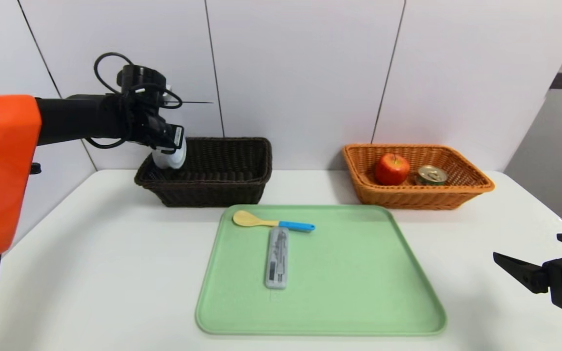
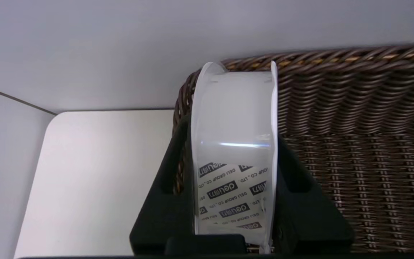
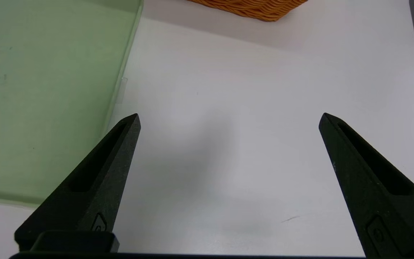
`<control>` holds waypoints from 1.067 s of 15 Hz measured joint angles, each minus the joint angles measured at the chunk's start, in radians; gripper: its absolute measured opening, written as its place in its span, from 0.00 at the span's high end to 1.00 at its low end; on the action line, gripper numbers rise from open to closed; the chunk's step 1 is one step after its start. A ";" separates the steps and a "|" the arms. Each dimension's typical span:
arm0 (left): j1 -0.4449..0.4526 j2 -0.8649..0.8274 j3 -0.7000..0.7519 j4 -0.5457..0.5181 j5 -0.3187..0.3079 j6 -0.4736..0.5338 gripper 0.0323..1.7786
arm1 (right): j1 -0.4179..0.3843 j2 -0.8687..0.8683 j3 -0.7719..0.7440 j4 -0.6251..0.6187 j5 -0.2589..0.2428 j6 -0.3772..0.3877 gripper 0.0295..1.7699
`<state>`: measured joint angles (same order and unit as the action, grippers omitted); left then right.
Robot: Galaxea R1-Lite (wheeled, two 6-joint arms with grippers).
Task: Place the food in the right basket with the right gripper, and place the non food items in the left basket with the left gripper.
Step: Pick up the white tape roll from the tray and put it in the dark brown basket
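My left gripper is shut on a white round roll with a printed core. It holds the roll upright over the far-left corner of the dark brown left basket. In the left wrist view the roll fills the gap between the black fingers, with the basket's weave behind it. A red apple and a gold-lidded tin lie in the orange right basket. My right gripper hangs open and empty over bare table at the right edge.
A green tray lies at the table's centre. On it are a yellow-headed, blue-handled spoon and a flat grey case. In the right wrist view the tray edge and a corner of the orange basket show.
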<state>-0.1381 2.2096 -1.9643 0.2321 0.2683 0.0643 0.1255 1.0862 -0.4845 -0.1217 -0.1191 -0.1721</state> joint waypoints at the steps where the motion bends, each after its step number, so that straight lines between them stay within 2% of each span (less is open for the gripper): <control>1: 0.001 0.007 0.000 0.000 -0.001 0.000 0.70 | 0.000 0.002 0.000 0.000 0.000 0.000 0.03; 16: -0.005 0.026 0.008 0.007 0.000 0.008 0.70 | 0.000 0.039 -0.004 -0.003 0.000 0.000 0.03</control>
<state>-0.1428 2.2360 -1.9564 0.2394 0.2679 0.0721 0.1255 1.1247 -0.4883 -0.1245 -0.1191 -0.1726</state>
